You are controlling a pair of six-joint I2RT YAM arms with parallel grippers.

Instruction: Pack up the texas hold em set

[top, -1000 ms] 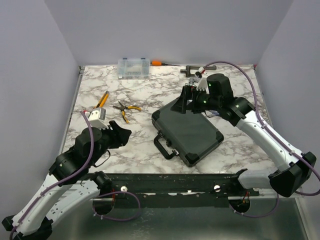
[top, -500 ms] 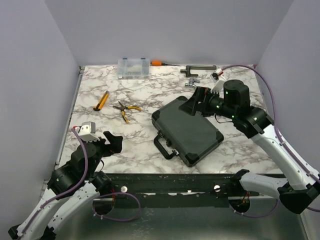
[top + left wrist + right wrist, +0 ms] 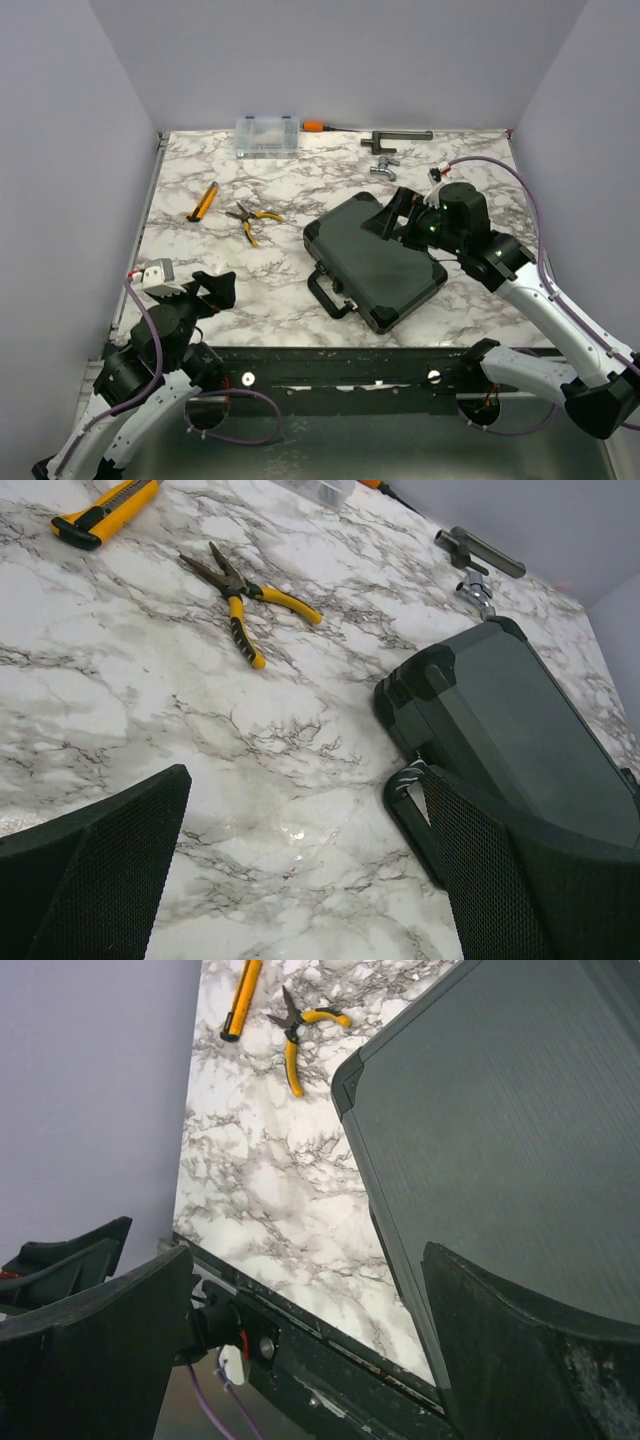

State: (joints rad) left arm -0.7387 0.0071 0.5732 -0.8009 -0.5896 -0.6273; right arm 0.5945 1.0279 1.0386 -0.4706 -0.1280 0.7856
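White marble table [image 3: 290, 195] fills my view. At the left, my left gripper [image 3: 212, 290] hovers over the near edge, pointing toward the far right, with its jaws spread wide and holding nothing. Right of centre lies the black case [image 3: 375, 262], closed and flat. Its long axis runs from far left to near right, and its handle [image 3: 325, 292] points near left. The lid is dark and finely textured. My right gripper [image 3: 398, 225] hangs over its far corner, jaws wide apart and empty.
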